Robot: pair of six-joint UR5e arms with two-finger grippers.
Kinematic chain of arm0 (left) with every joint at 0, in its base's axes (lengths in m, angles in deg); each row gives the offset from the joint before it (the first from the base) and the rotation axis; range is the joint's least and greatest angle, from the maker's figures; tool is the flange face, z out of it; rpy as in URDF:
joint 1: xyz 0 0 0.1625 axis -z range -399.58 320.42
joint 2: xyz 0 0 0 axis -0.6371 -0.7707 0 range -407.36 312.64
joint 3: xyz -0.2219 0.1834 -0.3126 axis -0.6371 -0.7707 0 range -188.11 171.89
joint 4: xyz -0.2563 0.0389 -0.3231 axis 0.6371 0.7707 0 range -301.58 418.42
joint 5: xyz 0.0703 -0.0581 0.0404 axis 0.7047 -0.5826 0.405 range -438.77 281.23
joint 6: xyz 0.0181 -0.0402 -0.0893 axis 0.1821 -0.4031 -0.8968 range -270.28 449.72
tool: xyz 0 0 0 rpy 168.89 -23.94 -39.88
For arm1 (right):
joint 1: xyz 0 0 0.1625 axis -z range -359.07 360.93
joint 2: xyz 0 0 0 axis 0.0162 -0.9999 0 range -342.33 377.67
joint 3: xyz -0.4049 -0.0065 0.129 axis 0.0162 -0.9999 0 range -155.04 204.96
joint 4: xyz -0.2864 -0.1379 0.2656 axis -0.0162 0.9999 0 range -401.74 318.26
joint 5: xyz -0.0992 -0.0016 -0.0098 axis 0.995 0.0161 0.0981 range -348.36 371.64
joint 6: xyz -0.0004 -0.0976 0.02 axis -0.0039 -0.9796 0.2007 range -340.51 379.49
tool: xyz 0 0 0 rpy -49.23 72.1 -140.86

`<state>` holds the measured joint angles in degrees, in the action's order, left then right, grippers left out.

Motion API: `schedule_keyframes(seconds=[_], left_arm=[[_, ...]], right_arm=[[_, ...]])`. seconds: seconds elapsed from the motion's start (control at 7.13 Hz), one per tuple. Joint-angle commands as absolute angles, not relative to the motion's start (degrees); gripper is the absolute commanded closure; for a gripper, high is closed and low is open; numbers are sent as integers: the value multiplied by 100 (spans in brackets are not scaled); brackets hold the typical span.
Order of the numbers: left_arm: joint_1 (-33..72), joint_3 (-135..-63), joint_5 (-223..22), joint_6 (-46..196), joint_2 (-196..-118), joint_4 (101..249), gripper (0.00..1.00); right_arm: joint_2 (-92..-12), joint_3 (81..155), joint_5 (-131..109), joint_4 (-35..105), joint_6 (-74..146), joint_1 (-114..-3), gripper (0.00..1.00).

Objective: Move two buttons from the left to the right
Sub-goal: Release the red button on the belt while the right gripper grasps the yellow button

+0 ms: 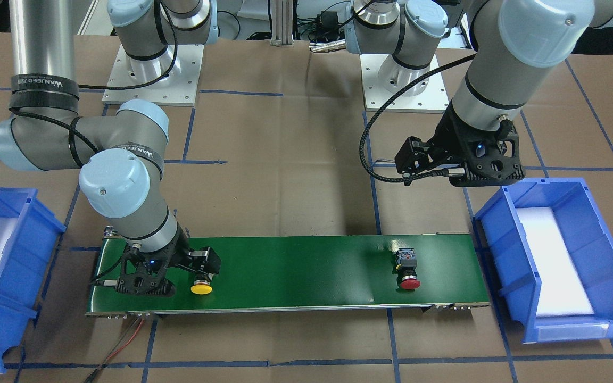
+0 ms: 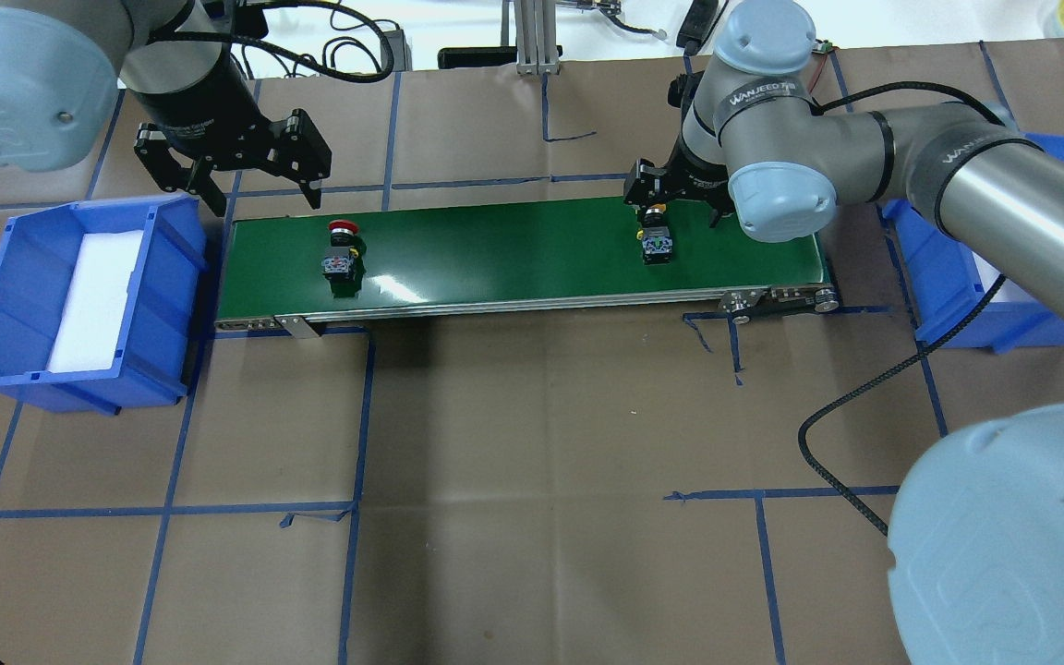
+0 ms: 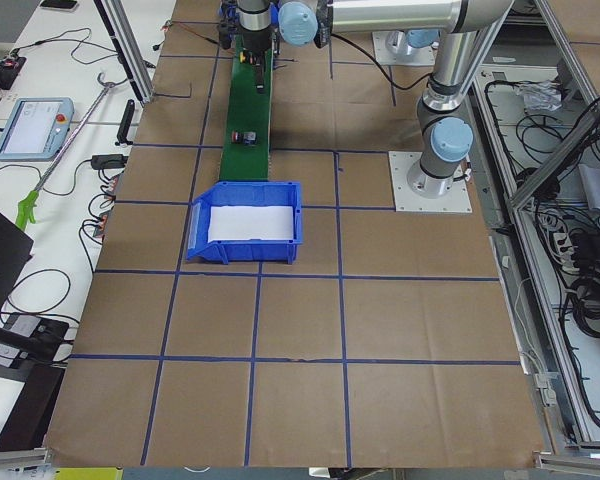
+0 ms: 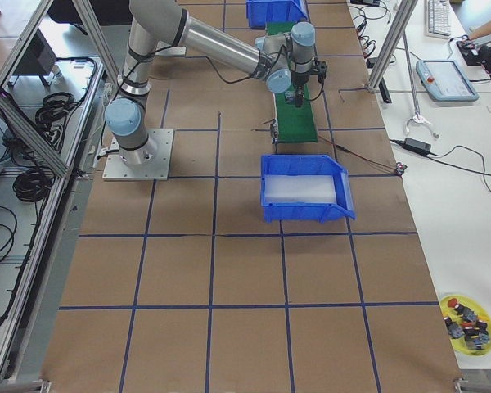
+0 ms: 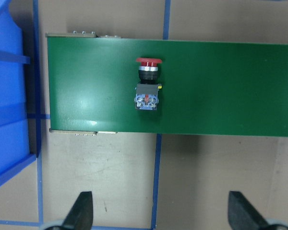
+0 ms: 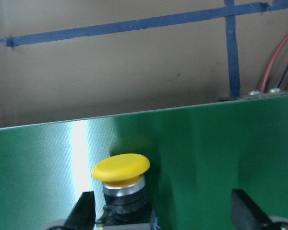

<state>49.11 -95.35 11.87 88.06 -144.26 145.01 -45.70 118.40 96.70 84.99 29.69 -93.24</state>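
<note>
Red-capped push-button switch [image 1: 409, 268], black-grey blocky body, lay on side near green conveyor belt [image 1: 296, 266] left end; yellow-capped push-button switch [image 1: 201, 287] lay likewise near right end.

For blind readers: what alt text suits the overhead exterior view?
A green belt with a red button near its left end and a yellow button near its right, beneath the open right gripper. The open left gripper hovers by the left end; blue bins flank it.
</note>
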Motion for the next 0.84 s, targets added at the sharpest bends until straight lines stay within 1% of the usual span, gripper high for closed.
schedule_keyframes(seconds=[0.0, 0.14, 0.28, 0.42, 0.56, 0.7], left_arm=[[4832, -9626, 1175, 8823, -14203, 14491, 0], [4831, -9644, 1175, 8823, -14141, 14491, 0], [4831, -9652, 1184, 8823, -14097, 14491, 0], [4822, -9653, 1184, 8823, -14088, 14491, 0], [4831, -9653, 1193, 8814, -14079, 14491, 0], [4831, -9653, 1193, 8814, -14079, 14491, 0]], right_arm=[[-4553, 11839, 9672, 8499, 2960, -9329, 0], [-4509, 11839, 9698, 8508, 2951, -9329, 1], [-4448, 11839, 9820, 8499, 2942, -9329, 6], [-4438, 11839, 10030, 8491, 2855, -9329, 34], [-4456, 11821, 10041, 8125, 2828, -9329, 72], [-4499, 11786, 10041, 7686, 2759, -9312, 92]])
